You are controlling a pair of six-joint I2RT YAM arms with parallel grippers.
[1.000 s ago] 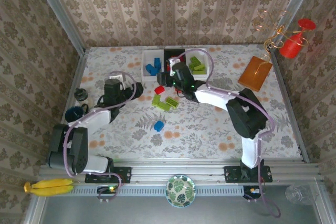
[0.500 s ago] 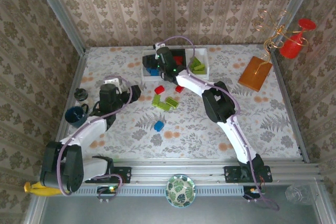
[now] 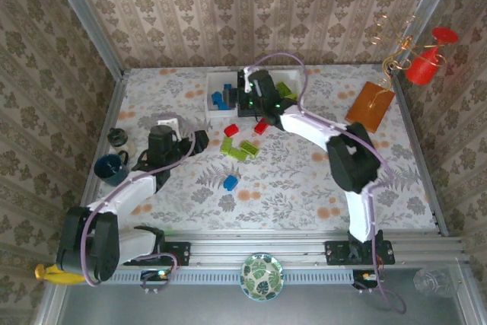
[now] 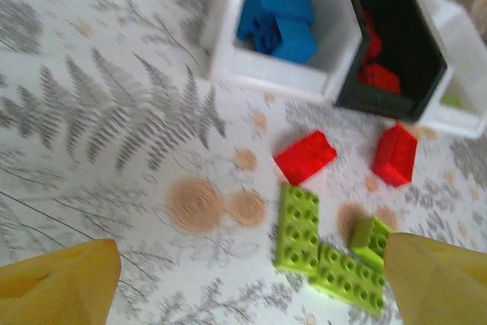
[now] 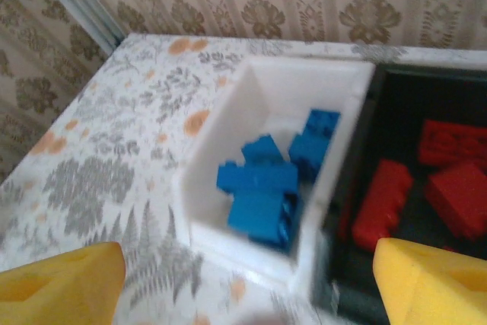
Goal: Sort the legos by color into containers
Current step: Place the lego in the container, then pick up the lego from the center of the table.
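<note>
Left end effector [image 3: 199,141] hangs low over the tabletop [image 3: 304,180], pads spread wide, nothing in them. To its right one blue brick [image 3: 230,183] lies alone, and beyond it sit a lime green cluster [image 4: 298,227] and two red bricks [image 4: 306,157], just short of the trays. The left white tray [image 4: 274,80] holds blue bricks [image 4: 278,17], the black tray [image 4: 407,51] touching it holds red ones. Right end effector [image 5: 243,279] hovers over those two trays, released and empty. The right white tray [image 3: 302,89] carries green bricks [image 3: 284,93].

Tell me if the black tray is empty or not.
Not empty: at least three red bricks lie inside the black tray.
</note>
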